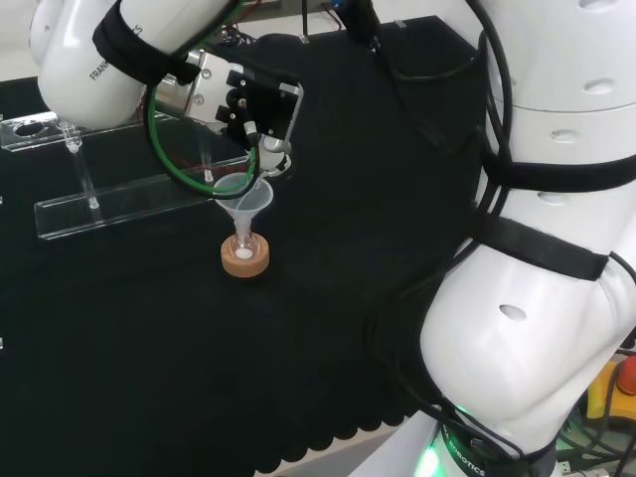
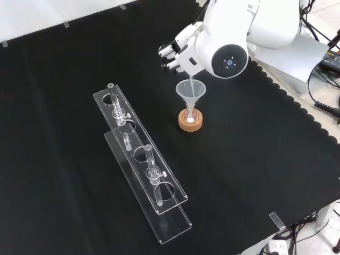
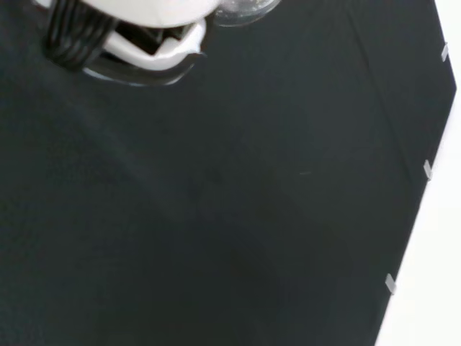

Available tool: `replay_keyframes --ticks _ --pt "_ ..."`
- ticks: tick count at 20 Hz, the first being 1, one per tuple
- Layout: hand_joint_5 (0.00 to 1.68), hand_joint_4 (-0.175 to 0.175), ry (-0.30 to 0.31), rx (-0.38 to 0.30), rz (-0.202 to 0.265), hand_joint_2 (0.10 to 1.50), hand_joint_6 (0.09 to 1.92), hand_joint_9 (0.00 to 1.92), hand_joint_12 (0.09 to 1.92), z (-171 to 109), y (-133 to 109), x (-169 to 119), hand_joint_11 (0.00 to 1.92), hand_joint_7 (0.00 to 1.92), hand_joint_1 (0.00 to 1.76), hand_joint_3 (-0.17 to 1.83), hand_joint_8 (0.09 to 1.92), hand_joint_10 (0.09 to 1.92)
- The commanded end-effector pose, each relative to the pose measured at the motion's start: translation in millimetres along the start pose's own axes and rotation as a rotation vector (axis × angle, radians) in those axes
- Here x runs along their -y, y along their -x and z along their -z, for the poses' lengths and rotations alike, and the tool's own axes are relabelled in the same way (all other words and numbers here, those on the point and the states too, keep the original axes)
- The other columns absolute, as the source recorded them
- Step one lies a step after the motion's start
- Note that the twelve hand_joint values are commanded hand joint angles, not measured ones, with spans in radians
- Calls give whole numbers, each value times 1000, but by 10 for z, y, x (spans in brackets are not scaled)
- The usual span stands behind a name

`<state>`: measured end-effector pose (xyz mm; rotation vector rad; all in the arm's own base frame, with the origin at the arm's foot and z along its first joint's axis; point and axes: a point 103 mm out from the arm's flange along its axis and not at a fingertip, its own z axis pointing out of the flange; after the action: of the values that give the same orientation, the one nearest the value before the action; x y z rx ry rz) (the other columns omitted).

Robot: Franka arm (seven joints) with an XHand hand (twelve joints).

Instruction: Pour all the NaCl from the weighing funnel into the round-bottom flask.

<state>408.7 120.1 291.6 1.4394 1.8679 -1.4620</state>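
At the front view's upper centre we see the hand [image 2: 178,53] above a clear funnel [image 2: 190,91] standing in the cork ring [image 2: 190,121]; whether its fingers pinch anything, we cannot tell.

The word "ROBOTICS" can be read on the arm's base at the bottom; cut-off dark letters sit on the white arm [image 1: 79,50] at ten o'clock, head view.

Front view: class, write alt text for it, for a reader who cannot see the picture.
A robot hand hovers just above a clear funnel standing in a flask on a cork ring, with white powder visible at the bottom. A clear plastic rack stands to the left on the black cloth.
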Motion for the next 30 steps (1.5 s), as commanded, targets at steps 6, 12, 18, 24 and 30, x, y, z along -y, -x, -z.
replay_keyframes --ticks 6,12,18,24,30 --pt "1138 175 -9 64 -17 621 1002 902 1207 57 -26 8 614 620 1095 855 604 421" --pt "1138 175 -14 86 -28 621 1001 903 1207 66 -1 18 615 619 1095 855 604 421" --pt "1139 175 -18 127 -34 620 1000 904 1206 113 -10 21 615 619 1095 855 604 420" --pt "1139 175 -43 180 -34 620 1000 904 1206 168 -64 7 616 619 1095 855 604 420" --pt "1140 175 -44 218 -44 620 999 905 1205 200 -87 -2 616 618 1095 855 604 420"
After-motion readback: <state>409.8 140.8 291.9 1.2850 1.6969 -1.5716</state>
